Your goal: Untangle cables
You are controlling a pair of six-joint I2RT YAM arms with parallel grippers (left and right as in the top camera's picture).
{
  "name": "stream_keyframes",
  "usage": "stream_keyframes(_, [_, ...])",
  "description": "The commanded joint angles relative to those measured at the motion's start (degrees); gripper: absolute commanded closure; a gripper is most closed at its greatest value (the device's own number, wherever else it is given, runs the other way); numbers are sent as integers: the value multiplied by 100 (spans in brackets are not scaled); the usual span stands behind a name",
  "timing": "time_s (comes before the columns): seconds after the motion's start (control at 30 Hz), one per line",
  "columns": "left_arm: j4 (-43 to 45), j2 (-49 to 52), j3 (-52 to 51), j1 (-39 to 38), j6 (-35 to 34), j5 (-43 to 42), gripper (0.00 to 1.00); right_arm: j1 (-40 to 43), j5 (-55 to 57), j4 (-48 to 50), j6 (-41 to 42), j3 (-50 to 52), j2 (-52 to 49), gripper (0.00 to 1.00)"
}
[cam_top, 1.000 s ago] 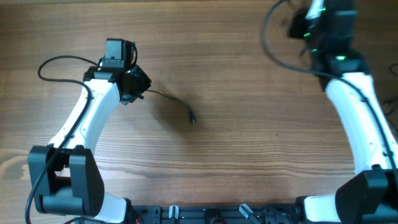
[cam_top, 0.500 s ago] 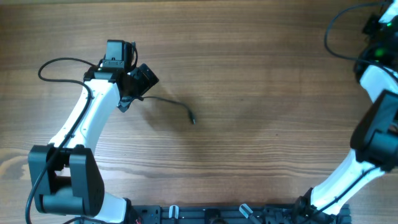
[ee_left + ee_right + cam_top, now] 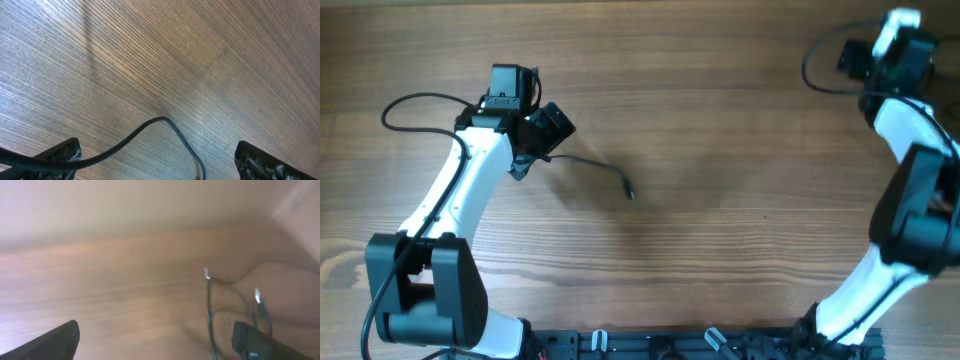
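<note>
**Loose cable, easy to miss**
The left gripper (image 3: pixel 157 151) had its fingers apart, with the cable (image 3: pixel 161 119) arcing unclamped between them; closing off its line could have pinched nothing. The right gripper (image 3: pixel 156 330) was spread too, with thin strands (image 3: pixel 207 277) just beside one finger, likely to snag.

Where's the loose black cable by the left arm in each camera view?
Overhead: the cable runs right from the left gripper, left of centre.
Left wrist: the cable arches across the lower middle.
Right wrist: not in it.
Shared landmark: the wooden table.
</note>
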State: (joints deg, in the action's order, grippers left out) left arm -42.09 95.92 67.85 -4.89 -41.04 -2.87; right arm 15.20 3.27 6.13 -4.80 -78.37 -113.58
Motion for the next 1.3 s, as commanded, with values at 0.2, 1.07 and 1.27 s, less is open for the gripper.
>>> stream_keyframes(0.2, [70,52,-15,-15,26,83,0,-1357,-2334,-3351,3187,79,1178,0])
stream_keyframes(1.07, [-461,-1292,1185,2697,1749,317,5,-5005,-1797,-1869,1740,245,761,0])
stream_keyframes(1.27, [-505,437,1165,2677,3508,398,27,-5005,-1467,-2249,1692,245,761,0])
